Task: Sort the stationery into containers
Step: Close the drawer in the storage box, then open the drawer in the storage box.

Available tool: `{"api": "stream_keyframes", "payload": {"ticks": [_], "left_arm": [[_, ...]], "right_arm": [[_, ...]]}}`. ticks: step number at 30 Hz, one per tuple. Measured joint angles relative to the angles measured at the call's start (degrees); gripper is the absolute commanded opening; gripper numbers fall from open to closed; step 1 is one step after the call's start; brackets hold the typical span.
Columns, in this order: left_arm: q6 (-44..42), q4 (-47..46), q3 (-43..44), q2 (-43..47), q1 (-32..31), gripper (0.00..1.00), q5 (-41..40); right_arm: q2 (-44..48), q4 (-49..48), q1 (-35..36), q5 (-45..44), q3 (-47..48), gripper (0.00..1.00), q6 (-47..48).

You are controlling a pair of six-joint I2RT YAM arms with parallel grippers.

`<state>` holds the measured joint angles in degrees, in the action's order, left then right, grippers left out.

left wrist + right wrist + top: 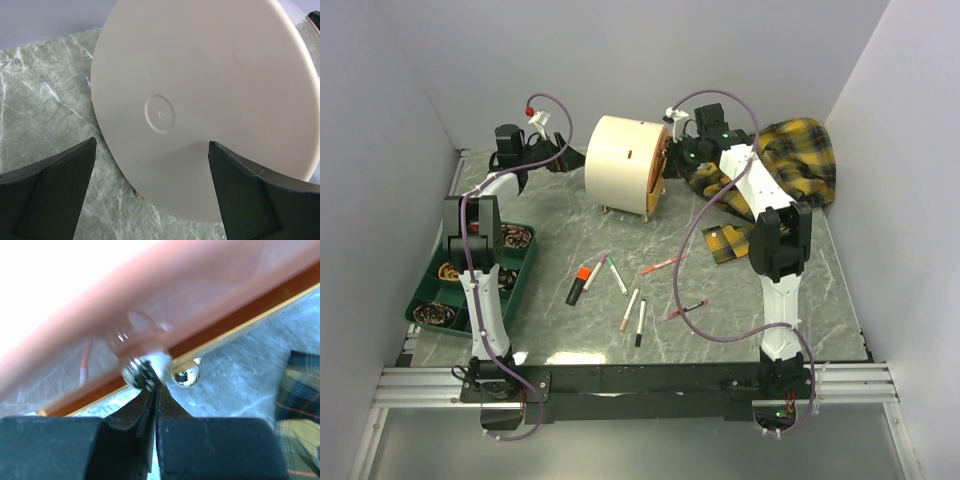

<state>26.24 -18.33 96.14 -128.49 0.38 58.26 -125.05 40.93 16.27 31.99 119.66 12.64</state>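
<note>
The cream round-topped cabinet [620, 160] stands at the back middle, its orange drawer front [660, 165] facing right. My left gripper [565, 160] is open at the cabinet's plain cream back [200, 75], which fills the space between the fingers [60, 190]. My right gripper [672, 160] is shut empty, its tips just at a small shiny drawer knob [142, 372] of the orange drawer [200, 285]. A second knob [186, 376] sits just to its right. An orange-capped black marker [578, 285] and several thin pens [632, 308] lie on the table in front.
A green tray [432, 275] with dark round items sits at the left beside the left arm. The yellow plaid cloth [795, 160] lies at the back right, under and behind the right arm. Grey walls close in the table.
</note>
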Motion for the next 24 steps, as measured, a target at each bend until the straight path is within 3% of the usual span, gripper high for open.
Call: {"api": "stream_keyframes", "payload": {"ticks": [9, 12, 13, 16, 20, 24], "left_arm": [[0.00, -0.24, 0.00, 0.02, 0.00, 0.99, -0.02], [-0.07, -0.20, 0.00, 0.02, 0.00, 0.99, -0.02], [-0.15, -0.09, 0.00, 0.02, 0.00, 0.99, -0.04], [-0.48, 0.66, 0.00, 0.02, 0.02, 0.99, -0.09], [-1.33, 2.01, 0.00, 0.02, 0.35, 0.99, -0.09], [-2.64, 3.76, -0.17, 0.07, 1.03, 0.99, -0.26]], "right_arm": [[-0.22, -1.18, 0.72, 0.68, 0.24, 0.08, -1.81], [-0.22, -1.14, 0.72, 0.59, 0.28, 0.24, -2.05], [-0.22, -1.09, 0.72, 0.37, 0.26, 0.35, -2.08], [1.29, -1.95, -0.11, -0.04, -2.71, 0.48, -3.02], [7.06, -2.95, -4.33, 4.20, -13.49, 0.49, -9.25], [11.23, -7.58, -14.23, 15.93, -21.53, 0.50, -20.74]]}}
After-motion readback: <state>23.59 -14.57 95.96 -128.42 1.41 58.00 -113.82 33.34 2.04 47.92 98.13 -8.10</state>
